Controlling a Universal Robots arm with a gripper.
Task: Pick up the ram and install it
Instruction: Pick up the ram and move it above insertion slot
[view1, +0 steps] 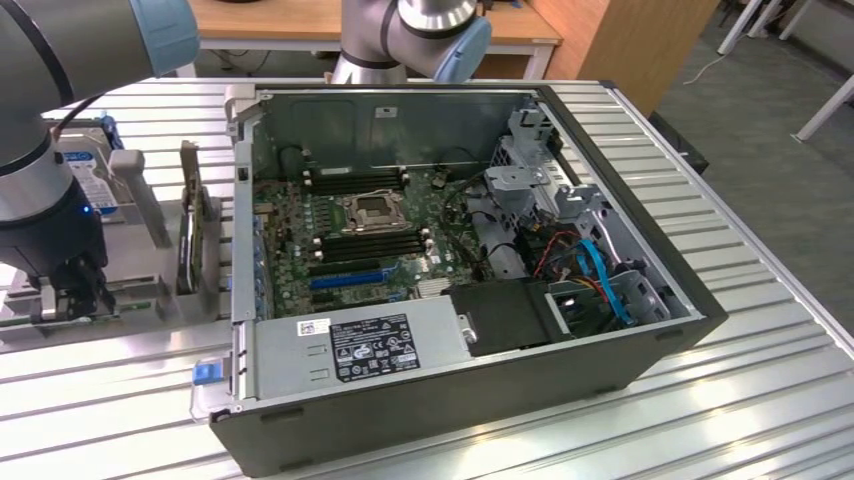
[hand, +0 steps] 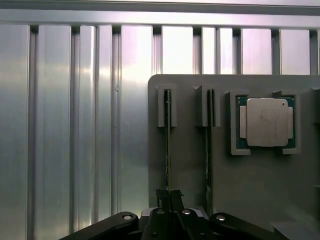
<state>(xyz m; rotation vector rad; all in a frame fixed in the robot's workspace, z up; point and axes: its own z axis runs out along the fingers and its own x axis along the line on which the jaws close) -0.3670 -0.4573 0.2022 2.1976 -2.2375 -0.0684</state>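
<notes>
The ram stands on edge in a slot of the grey holder, seen as a thin dark line. My gripper is right over it, its two dark fingers pinched together on the stick's top edge. In the exterior view, the gripper hangs low over the holder at the exterior view's left, beside the open computer case. A second thin stick sits in the neighbouring slot, untouched.
A processor chip lies in a pocket of the holder. A blue-labelled hard drive and a grey expansion card stand behind the gripper. The motherboard lies open inside the case, on a ribbed metal table.
</notes>
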